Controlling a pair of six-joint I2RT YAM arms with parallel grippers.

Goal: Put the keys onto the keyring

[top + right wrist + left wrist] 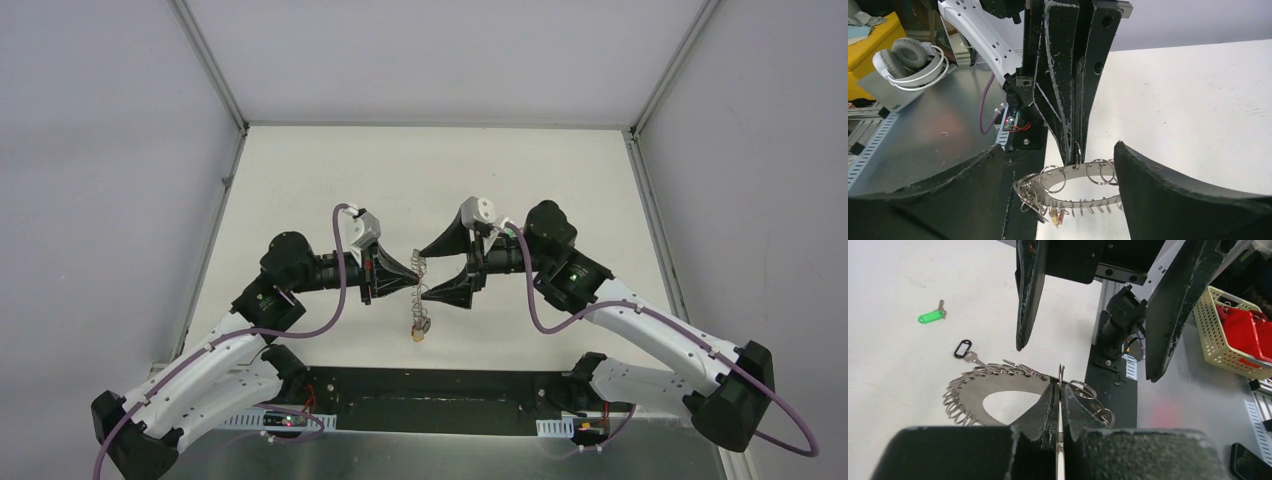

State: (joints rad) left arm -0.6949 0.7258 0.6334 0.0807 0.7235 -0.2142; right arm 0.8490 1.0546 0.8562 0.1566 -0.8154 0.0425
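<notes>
The keyring [973,396], a flat grey ring edged with small silver loops, hangs in the air above the table. My left gripper [1060,386] is shut on one loop at its rim. In the top view the ring [420,318] hangs edge-on from the left gripper [408,277]. My right gripper [1058,146] is open, one finger on each side of the ring [1075,175], not touching it. The green-tagged key [930,316] and the black-tagged key [964,349] lie on the table beyond the ring. Both are hidden in the top view.
Red and yellow tags [1058,216] hang from the ring's low side. A cream basket [1215,347] with red items stands off the table. White headphones [910,60] lie on the metal bench. The black base plate [430,400] lies at the near edge.
</notes>
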